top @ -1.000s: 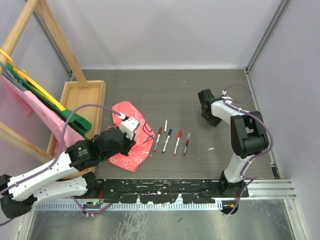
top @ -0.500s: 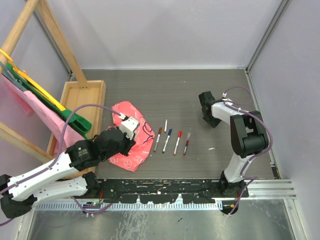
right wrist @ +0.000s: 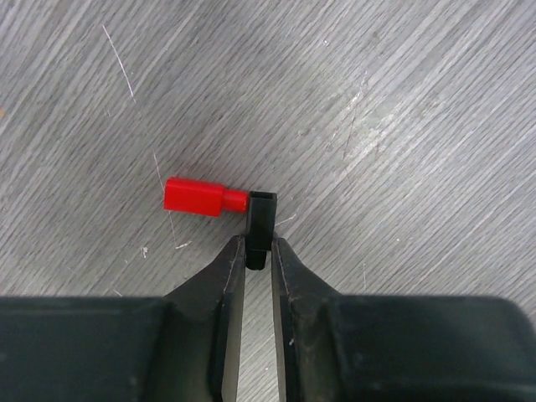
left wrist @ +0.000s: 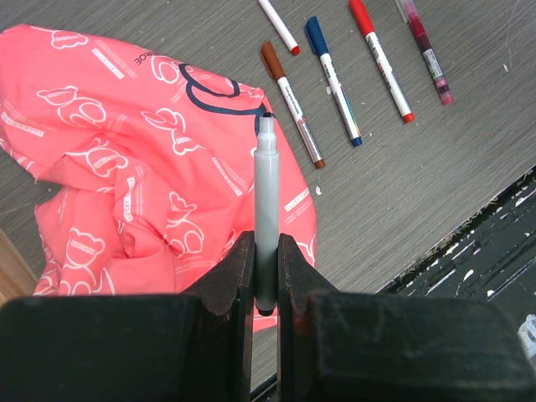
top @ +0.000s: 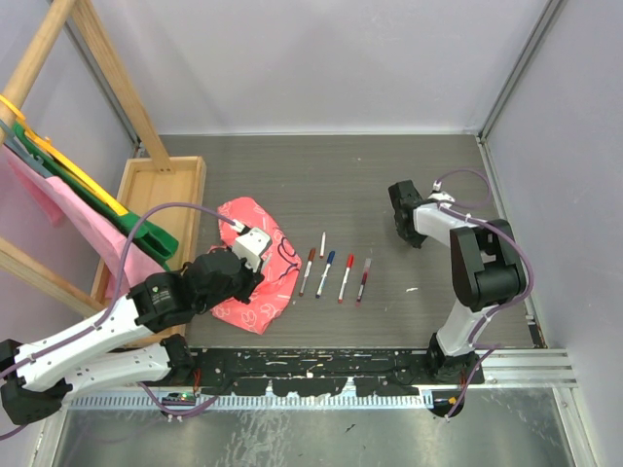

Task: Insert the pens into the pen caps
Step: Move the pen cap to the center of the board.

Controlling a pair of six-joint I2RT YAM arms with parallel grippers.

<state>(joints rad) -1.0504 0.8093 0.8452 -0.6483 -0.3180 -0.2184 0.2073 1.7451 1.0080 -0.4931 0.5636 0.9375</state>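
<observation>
Left claw (left wrist: 266,251): shut tight on a grey pen (left wrist: 267,184). The pen's dark tip points away, over the pink cloth (left wrist: 126,167).
Right claw (right wrist: 258,251): down low on the worktop (right wrist: 394,100), its fingers squeezing the black cap (right wrist: 260,219).
What changed: a second ago the right claw was wider. Now it has closed on the cap. The left arm has not moved.
Red cap (right wrist: 197,196): lying right next to the black cap and seems to touch it.
Other pens (left wrist: 335,79): in a row on the worktop beside the cloth.
What it means: pen and cap are both held but well apart. Bringing them together probably comes next.
</observation>
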